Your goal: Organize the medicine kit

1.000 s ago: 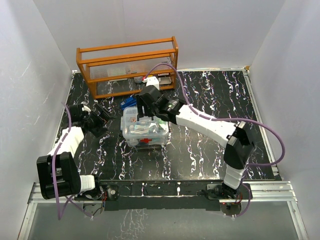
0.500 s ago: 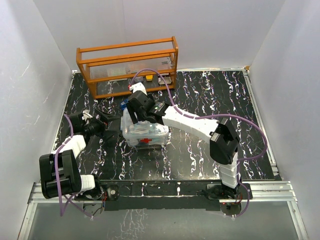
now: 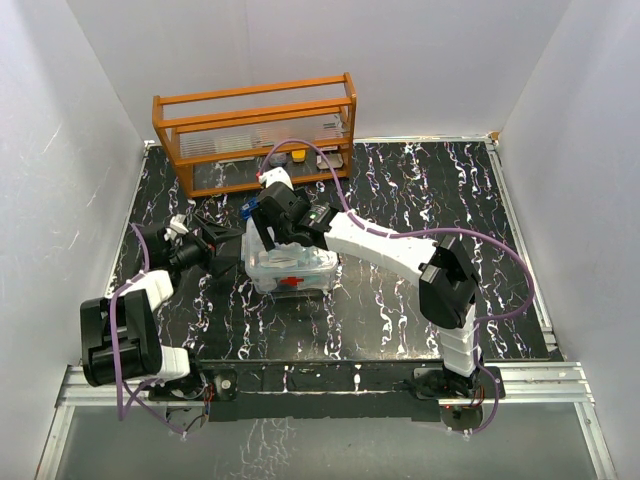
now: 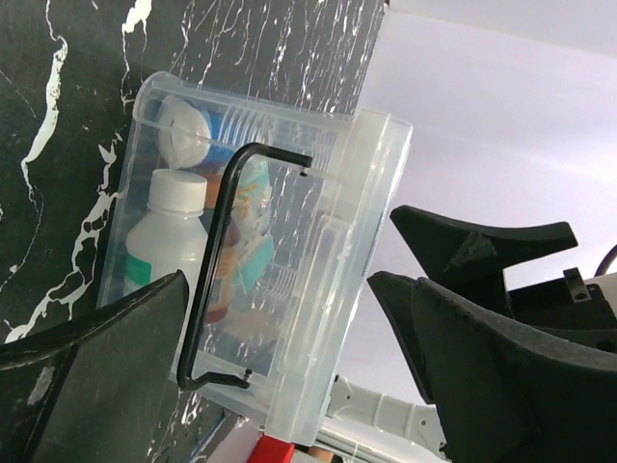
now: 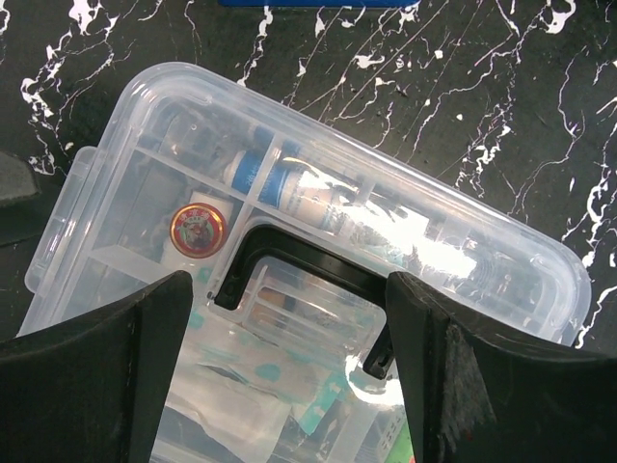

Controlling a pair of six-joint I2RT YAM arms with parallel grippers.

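Plainly the right hand (image 5: pixel 289 289) is open, its two fingers spread either side of the dark handle (image 5: pixel 299 256) and gripping nothing. The left hand (image 4: pixel 280 328) also gapes wide, just beside the box's left end. Under them the medicine kit (image 3: pixel 290 265) sits left of centre in the overhead view on the desk (image 3: pixel 420 200), with its clear lid (image 5: pixel 463 251) on and bottles and packets visible inside. Packing looks finished. What remains, I judge, is securing the clear clips (image 3: pixel 290 282), and I cannot tell whether they are snapped. Compared with a second ago, the right hand has come down lower over the kit. The left hand has edged slightly rightward beside the box.
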